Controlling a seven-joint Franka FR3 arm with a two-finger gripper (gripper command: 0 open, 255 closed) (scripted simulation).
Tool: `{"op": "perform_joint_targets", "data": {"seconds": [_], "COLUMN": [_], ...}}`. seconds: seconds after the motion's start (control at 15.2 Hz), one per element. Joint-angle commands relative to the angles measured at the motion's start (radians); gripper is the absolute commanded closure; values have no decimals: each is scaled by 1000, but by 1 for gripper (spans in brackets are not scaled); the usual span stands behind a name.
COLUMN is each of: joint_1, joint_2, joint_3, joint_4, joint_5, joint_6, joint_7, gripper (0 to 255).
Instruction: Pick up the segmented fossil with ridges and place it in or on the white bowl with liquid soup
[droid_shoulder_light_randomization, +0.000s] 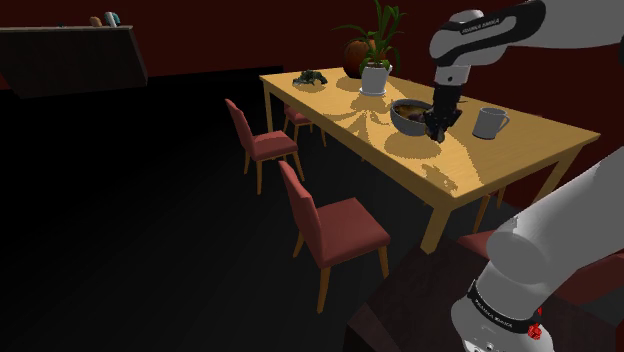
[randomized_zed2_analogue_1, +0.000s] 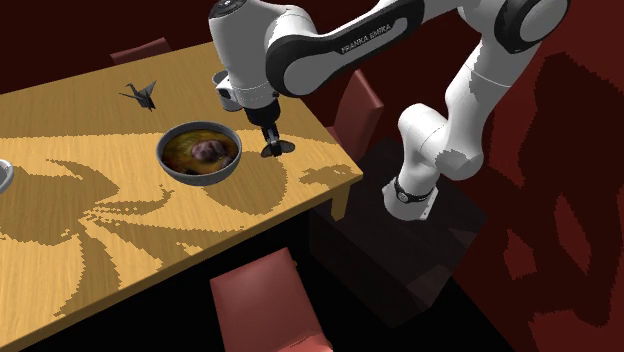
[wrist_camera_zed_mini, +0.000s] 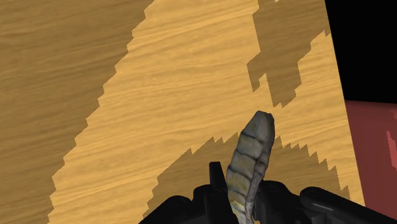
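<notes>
A ridged, segmented grey-tan fossil (wrist_camera_zed_mini: 251, 162) sticks out from between my black fingers, and my gripper (wrist_camera_zed_mini: 245, 198) is shut on it. Wooden tabletop lies beneath the fossil. In the second exterior view the gripper (randomized_zed2_analogue_1: 272, 148) hangs low over the table, just beside the rim of the bowl (randomized_zed2_analogue_1: 200, 153), on the side toward the table's edge and the stand. That bowl is grey outside and holds brownish soup. In the shoulder view the gripper (droid_shoulder_light_randomization: 437, 125) sits close against the bowl (droid_shoulder_light_randomization: 410, 115). The fossil looks like a dark flat piece (randomized_zed2_analogue_1: 283, 148) at the fingertips.
A grey mug (droid_shoulder_light_randomization: 489, 122) stands to the shoulder view's right of the bowl. A potted plant (droid_shoulder_light_randomization: 375, 70) and a small dark figure (droid_shoulder_light_randomization: 310, 77) sit at the table's far end. Red chairs (droid_shoulder_light_randomization: 335, 228) line the table's side, and another (randomized_zed2_analogue_1: 265, 300) stands near its front edge.
</notes>
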Motion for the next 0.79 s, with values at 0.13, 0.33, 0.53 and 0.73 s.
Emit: {"op": "perform_joint_targets", "data": {"seconds": [0.13, 0.33, 0.53, 0.73], "joint_1": [1, 2, 4, 5], "joint_2": [-4, -5, -4, -2], "joint_3": [4, 6, 9, 11], "joint_4": [50, 89, 130, 173], "joint_5": [1, 3, 4, 6], "joint_6": [-54, -94, -135, -175], "joint_7": [0, 0, -1, -2], "gripper": [255, 255, 255, 255]}}
